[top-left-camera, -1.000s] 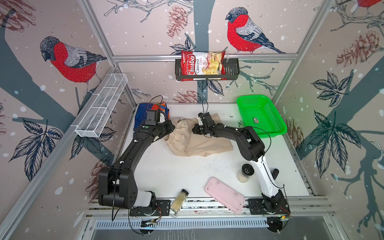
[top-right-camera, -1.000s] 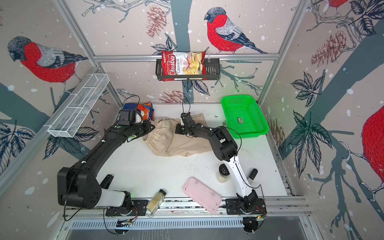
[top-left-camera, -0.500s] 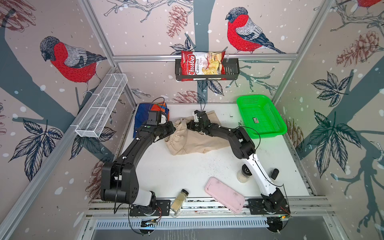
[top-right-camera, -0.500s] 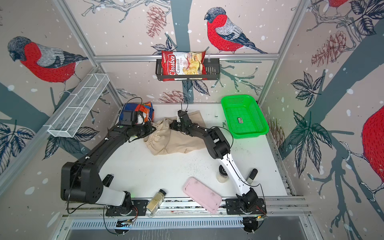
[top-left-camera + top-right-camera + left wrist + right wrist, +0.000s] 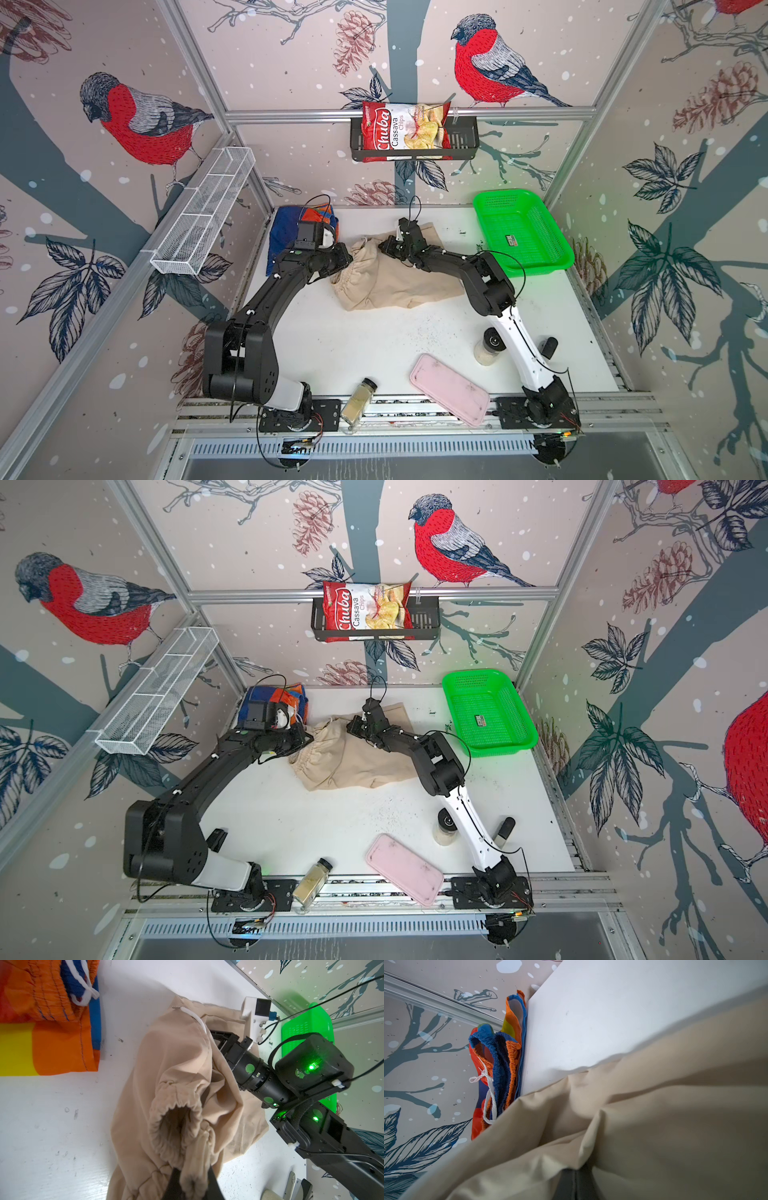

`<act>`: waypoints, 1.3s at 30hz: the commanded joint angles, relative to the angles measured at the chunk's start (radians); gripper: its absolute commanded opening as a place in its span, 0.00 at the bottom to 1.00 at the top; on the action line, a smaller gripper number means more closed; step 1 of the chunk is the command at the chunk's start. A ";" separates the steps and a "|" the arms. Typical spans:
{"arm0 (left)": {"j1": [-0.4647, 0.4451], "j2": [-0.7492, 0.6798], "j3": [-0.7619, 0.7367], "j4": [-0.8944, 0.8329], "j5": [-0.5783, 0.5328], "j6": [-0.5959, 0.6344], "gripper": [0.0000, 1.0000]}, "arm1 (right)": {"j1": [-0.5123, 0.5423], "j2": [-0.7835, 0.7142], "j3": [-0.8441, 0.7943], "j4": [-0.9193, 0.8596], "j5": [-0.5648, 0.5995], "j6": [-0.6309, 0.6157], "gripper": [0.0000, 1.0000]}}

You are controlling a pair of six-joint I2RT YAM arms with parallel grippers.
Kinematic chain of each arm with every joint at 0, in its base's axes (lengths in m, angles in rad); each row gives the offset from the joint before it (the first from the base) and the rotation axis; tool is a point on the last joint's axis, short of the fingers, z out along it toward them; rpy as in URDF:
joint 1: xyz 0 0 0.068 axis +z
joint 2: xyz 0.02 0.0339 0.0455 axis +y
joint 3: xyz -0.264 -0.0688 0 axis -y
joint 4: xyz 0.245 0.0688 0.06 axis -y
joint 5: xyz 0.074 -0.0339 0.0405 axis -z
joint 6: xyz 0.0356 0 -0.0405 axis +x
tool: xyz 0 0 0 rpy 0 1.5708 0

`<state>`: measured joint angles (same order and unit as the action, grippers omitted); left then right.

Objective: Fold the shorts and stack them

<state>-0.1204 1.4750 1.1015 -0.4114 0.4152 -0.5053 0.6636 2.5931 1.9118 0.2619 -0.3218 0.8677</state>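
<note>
The beige shorts [image 5: 390, 278] [image 5: 353, 762] lie crumpled at the middle back of the white table. My left gripper [image 5: 347, 261] [image 5: 192, 1180] is shut on their gathered waistband at the left end. My right gripper [image 5: 384, 249] [image 5: 576, 1178] is shut on a fold of the beige shorts [image 5: 654, 1105] near the top middle, and the cloth hides its fingertips. The rainbow shorts [image 5: 286, 224] [image 5: 52, 1032] [image 5: 500, 1059] lie folded in the back left corner, white drawstring showing, a short gap left of the beige pair.
A green mesh basket [image 5: 521, 232] stands at the back right. A pink flat case [image 5: 451, 395], a lying spice jar [image 5: 358, 401] and an upright small jar [image 5: 490, 347] are near the front edge. A white wire rack [image 5: 203, 212] hangs on the left wall.
My right gripper has moved a little toward the back with its hold of beige cloth. The left gripper has barely shifted.
</note>
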 commanded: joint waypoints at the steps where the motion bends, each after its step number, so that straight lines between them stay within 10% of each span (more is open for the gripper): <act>1: 0.002 0.002 0.000 0.003 0.014 0.011 0.00 | 0.018 0.030 0.031 0.029 -0.001 0.033 0.02; 13: 0.002 0.029 0.014 -0.012 0.010 0.016 0.00 | 0.038 0.084 0.109 0.006 -0.013 0.069 0.03; 39: 0.000 0.238 0.297 0.041 -0.014 -0.185 0.00 | -0.068 -0.814 -1.108 0.031 0.222 -0.243 0.00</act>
<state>-0.1146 1.7111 1.3830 -0.4217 0.3920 -0.6376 0.6022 1.8111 0.8425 0.2607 -0.1375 0.6506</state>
